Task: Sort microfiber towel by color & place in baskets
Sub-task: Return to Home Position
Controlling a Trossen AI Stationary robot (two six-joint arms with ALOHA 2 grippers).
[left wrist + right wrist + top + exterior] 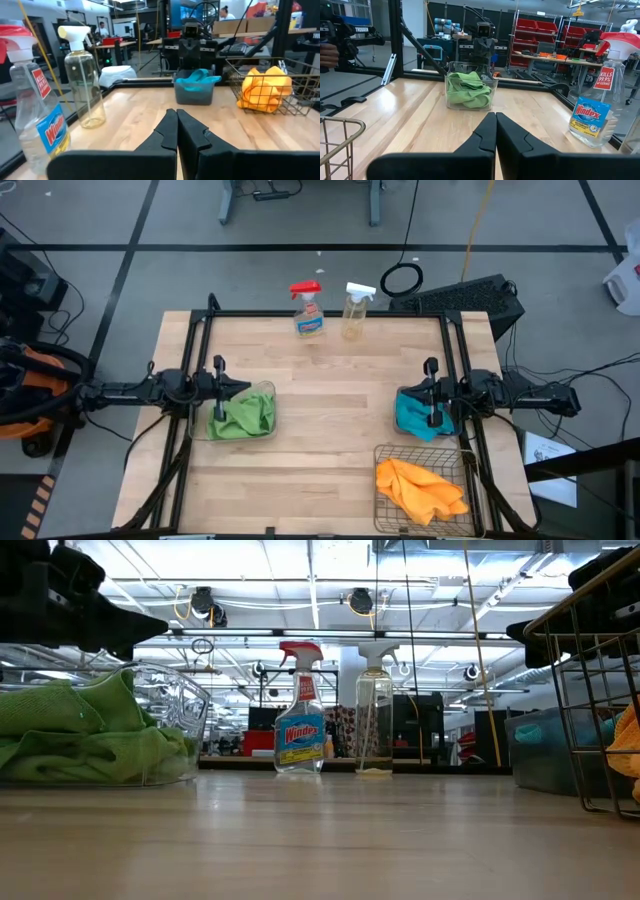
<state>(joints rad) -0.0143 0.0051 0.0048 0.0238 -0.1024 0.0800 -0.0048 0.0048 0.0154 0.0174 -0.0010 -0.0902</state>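
Closest to the front edge of the table [330, 480] stands the wire basket [421, 448]. The yellow cloths [420, 488] lie inside it in a loose heap. I suppose there are two, but the folds do not let me count them.

Behind it, on the right side, is the grey bin [194, 95] with the turquoise cloths [412, 418], and one fold stands up over the rim. The right gripper [495, 116] hangs just over this bin, its fingers [482, 137] pressed together with nothing between them. On the left side, well apart, the clear tub [272, 412] holds the green cloths [243, 418]. The left gripper [176, 112] hangs over the tub, also closed and empty. Farthest away, at the back edge, two spray bottles [308, 312] stand side by side.

Every colour is in its own container, so the sorting looks finished and only the retreat of the arms is left. The danger now is small but real, because each gripper is very near its container. If an arm pulls back flat instead of rising first, a finger may catch the raised turquoise fold or the tub's rim. That could drag a cloth out or push the light tub across the wood.
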